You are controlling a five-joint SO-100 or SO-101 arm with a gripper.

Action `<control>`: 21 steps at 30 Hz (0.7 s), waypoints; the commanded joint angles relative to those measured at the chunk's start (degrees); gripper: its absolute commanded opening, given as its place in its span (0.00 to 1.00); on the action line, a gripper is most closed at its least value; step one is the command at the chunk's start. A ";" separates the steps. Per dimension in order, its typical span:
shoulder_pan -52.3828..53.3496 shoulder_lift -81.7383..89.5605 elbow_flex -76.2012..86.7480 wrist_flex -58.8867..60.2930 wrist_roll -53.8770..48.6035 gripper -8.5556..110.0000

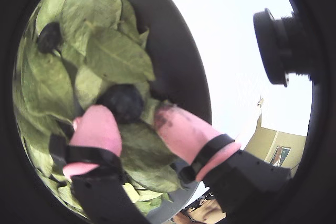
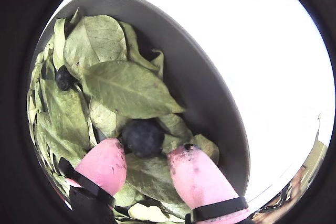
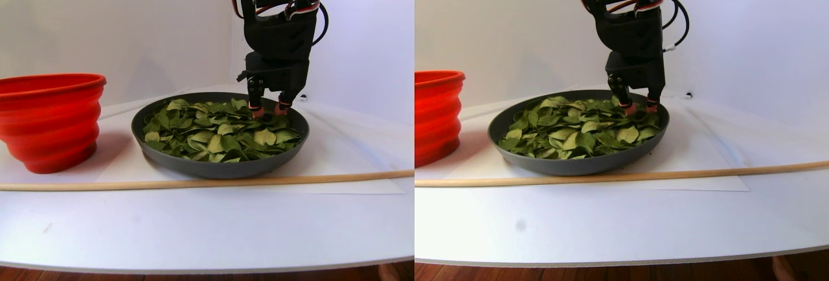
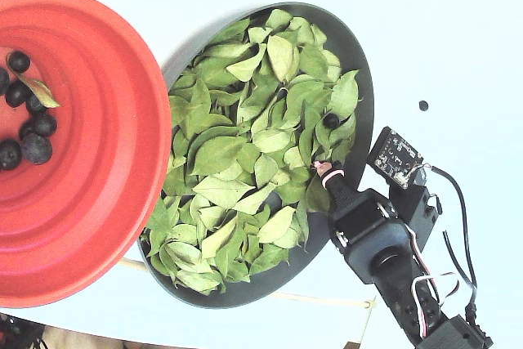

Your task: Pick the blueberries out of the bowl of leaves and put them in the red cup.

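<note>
Gripper (image 2: pixel 144 157) lowered into the bowl (image 2: pixel 210 93), pink fingertips (image 2: pixel 194 177) set apart on either side of a blueberry (image 2: pixel 143 137).

The jaws were seen parted, not yet closed on the berry: in both wrist views the blueberry sat between the two pads, on the leaves (image 2: pixel 126 87) near the bowl's rim, and contact with either pad could not be told. A second blueberry (image 2: pixel 65 77) was seen farther in among the leaves, well apart from the gripper. In the fixed view, the red cup (image 4: pixel 90 194) was placed just beside the bowl, its edge overlapping the bowl's rim, with several blueberries (image 4: pixel 33 146) and one leaf already lying inside it. A thin wooden stick (image 3: pixel 194 182) was laid in front of the bowl in the stereo pair view.
</note>
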 commanded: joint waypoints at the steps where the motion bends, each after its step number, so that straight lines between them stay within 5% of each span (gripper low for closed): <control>1: 2.02 0.79 -2.99 -1.23 0.18 0.21; 21: 0.88 -2.72 -5.54 -1.14 0.79 0.22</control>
